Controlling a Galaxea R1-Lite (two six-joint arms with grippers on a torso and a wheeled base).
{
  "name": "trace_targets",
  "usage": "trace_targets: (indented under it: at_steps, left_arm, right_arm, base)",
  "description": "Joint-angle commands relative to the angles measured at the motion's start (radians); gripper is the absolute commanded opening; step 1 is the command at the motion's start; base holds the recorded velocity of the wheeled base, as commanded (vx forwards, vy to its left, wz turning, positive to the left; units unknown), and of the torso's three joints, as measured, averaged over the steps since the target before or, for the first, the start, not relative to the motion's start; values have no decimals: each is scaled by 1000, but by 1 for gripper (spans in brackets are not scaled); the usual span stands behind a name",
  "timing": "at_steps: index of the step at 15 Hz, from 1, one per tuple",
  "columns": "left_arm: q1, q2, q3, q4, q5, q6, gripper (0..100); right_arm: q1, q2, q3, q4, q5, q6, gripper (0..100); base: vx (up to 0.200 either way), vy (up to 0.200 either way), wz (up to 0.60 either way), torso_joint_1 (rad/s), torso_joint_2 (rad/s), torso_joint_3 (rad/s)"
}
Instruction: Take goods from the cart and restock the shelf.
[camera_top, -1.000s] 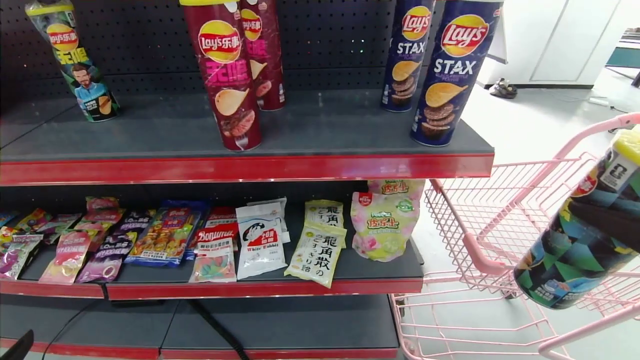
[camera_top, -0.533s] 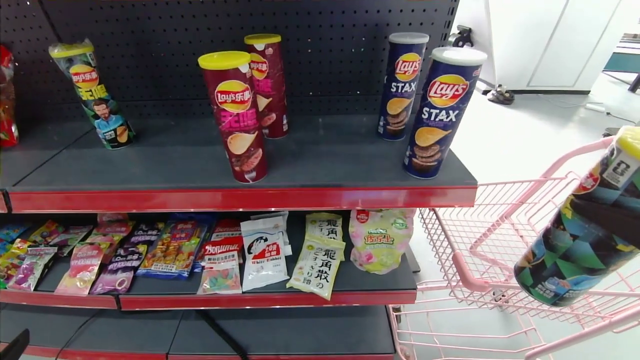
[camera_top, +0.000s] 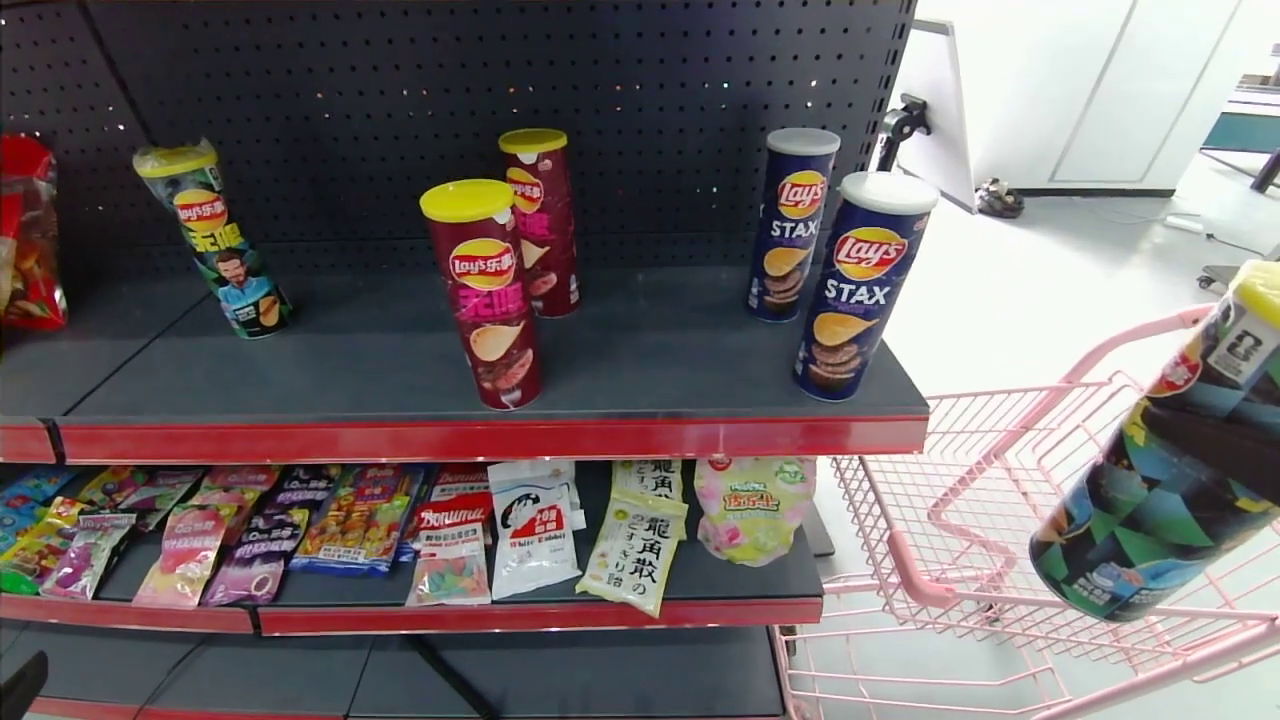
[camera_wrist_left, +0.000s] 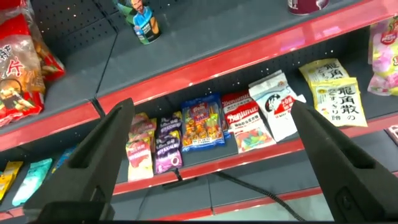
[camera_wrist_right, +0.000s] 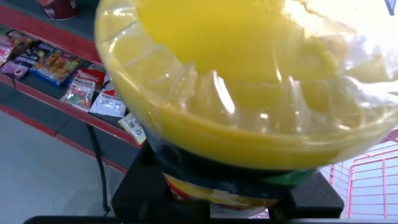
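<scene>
We hold the can (camera_top: 1150, 480) in the right hand (camera_wrist_right: 227, 198), which is clamped across its body, at the right edge of the frame over the pink cart (camera_top: 960, 520). The left hand (camera_wrist_left: 217, 168) hangs low, its fingers (camera_wrist_left: 93, 162) apart and empty.

We judge the step in hand to be the carry to the shelf (camera_top: 650, 350). We should right the can first, since its lid leans toward the upper right. Then we lift its base over the red lip and steer wide of the blue cans (camera_top: 860, 290) and maroon cans (camera_top: 490, 300). The bare patch beside the matching can (camera_top: 215, 245) at upper left looks the natural slot.

The can is tall and dark with green and blue facets, its yellow lid under clear wrap; it is probably light and tippy.
</scene>
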Motion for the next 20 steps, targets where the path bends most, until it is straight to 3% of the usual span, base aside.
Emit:
trace_targets:
  at_steps: [1, 5, 14, 16, 20]
  left_arm:
    - [0, 2, -1, 0, 0, -1, 100]
    - [0, 7, 1, 1, -1, -1, 100]
    - [0, 10, 5, 3, -1, -1, 100]
    - [-1, 10, 5, 3, -1, -1, 100]
    - [0, 9, 5, 3, 0, -1, 100]
  right_arm:
    - [2, -7, 0, -2, 8, 2, 0]
    - [5, -18, 2, 1, 90, 32, 0]
    - [9, -48, 35, 6, 97, 31, 0]
    - [60, -44, 34, 6, 148, 31, 0]
    - [127, -22, 22, 6, 154, 31, 0]
  base:
    - [0, 0, 0, 0, 0, 0]
    - [0, 200, 0, 6, -8, -9]
    - [0, 200, 0, 4, 3, -1]
    - [0, 200, 0, 0, 2, 5]
    - [0, 200, 0, 4, 2, 2]
